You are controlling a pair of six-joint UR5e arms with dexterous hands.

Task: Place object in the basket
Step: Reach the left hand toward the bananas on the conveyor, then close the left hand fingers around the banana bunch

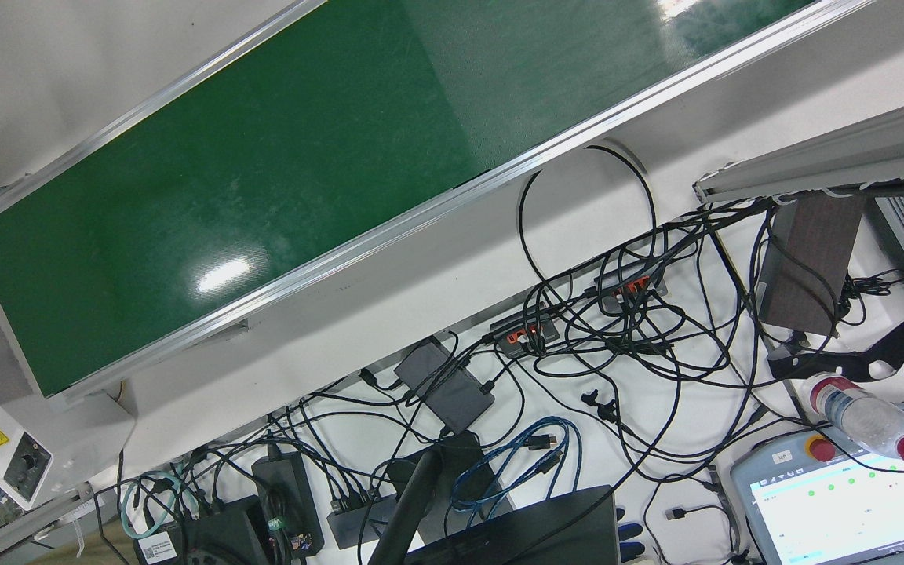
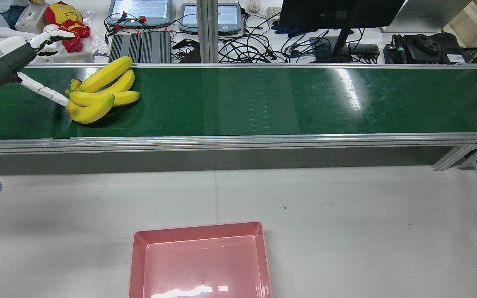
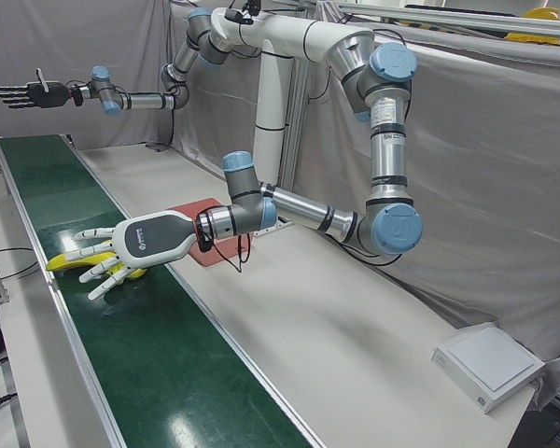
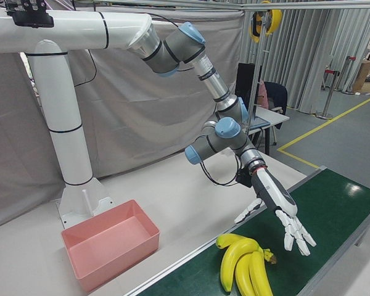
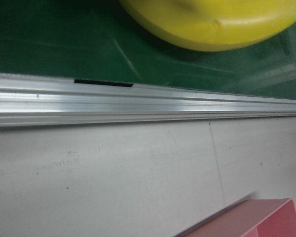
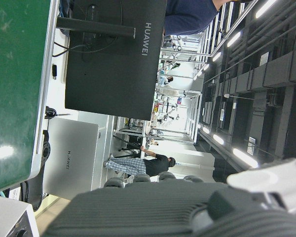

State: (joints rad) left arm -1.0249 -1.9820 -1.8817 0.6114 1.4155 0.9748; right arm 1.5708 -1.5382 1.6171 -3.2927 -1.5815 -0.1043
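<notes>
Rear view shows the bananas (image 2: 97, 93) on the green belt (image 2: 263, 101) at upper left, the left hand (image 2: 42, 62) spread open beside them, grasping nothing. The pink basket (image 2: 199, 231) at bottom centre sits empty; everything remains.

Left arm is folded low from its white pedestal, forearm reaching out level, left hand (image 3: 101, 258) open with fingers (image 4: 294, 237) spread and pointing slightly down, holding nothing. From behind, that left hand shows at the view's left edge, one finger stretched forward, the others splayed above it. Right arm is bent sharply at the elbow, forearm reaching out level, well away from the left, right hand (image 3: 24, 93) held high, flat and open, fingers apart, empty.
</notes>
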